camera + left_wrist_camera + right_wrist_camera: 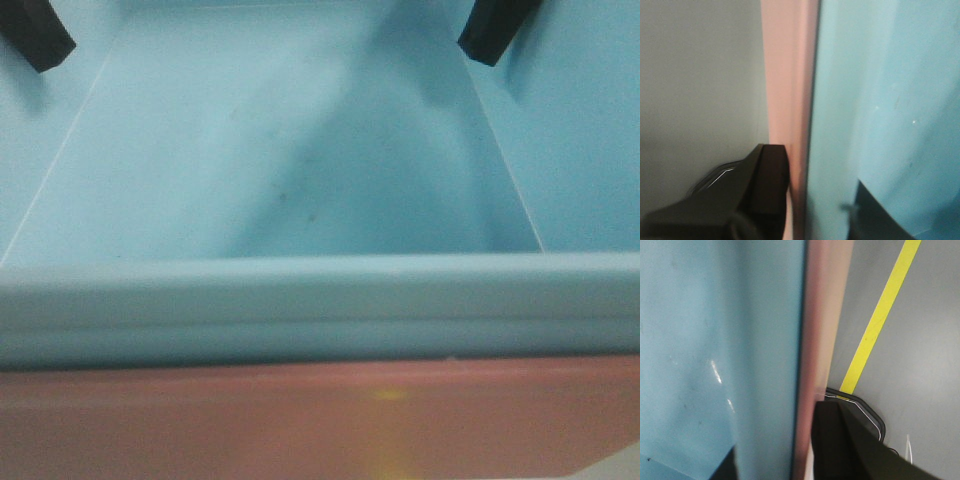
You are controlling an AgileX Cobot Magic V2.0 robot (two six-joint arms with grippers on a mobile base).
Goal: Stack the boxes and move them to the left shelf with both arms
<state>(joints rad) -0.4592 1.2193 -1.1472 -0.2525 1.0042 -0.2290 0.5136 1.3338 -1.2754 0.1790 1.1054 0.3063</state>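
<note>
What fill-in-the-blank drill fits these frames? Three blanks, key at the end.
1. The blue tub sits nested ____ the pink tub.
2. The left gripper pinches both walls: one finger outside the pink tub, the other inside the ____ tub.
3. In the right wrist view, the floor stripe is ____.
Missing words: inside; blue; yellow.
</note>
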